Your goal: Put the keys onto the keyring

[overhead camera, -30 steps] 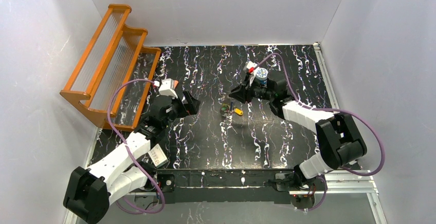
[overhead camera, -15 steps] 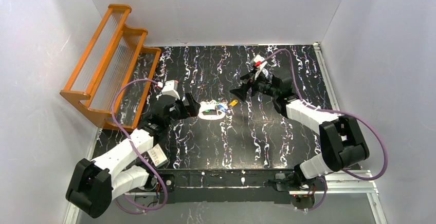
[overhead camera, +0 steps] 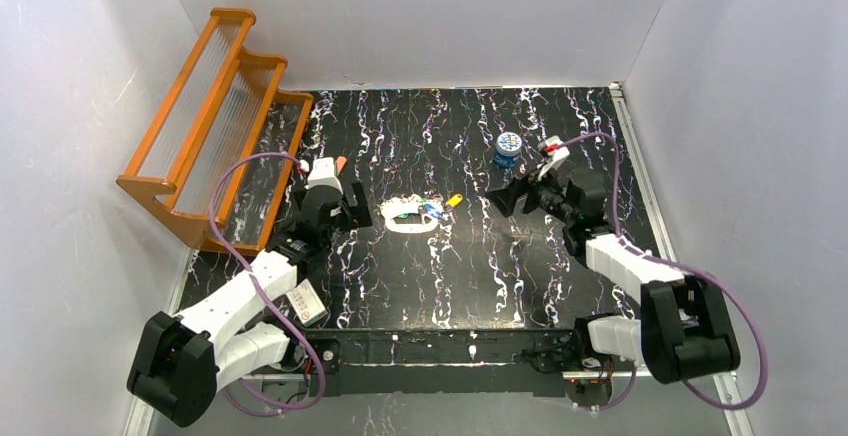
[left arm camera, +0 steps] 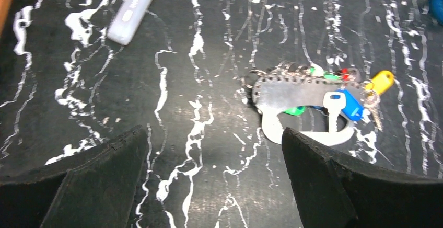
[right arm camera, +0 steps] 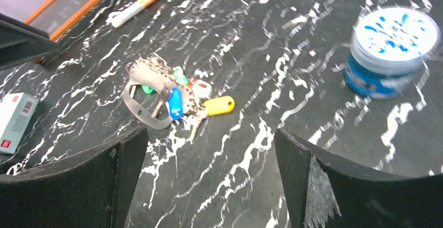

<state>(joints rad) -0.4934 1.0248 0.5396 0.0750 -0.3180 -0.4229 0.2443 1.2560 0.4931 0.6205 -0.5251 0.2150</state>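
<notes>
Between both tools, on the tabletop [overhead camera: 450,276], the keyring [left arm camera: 292,93] is lying flat, its long axis running left-right along the line joining them. The keys [left arm camera: 349,105] are bunching at its right end, pointing toward the right tool [overhead camera: 503,199]; the bare loop end is facing the left tool [overhead camera: 355,209]. Left tool is sitting slightly nearer the loop, right tool nearer the keys, neither touching. Both tools are gaping fully wide, holding nothing. Cannot tell whether every key is threaded. Next reach is probably calling for an approach along that axis.
</notes>
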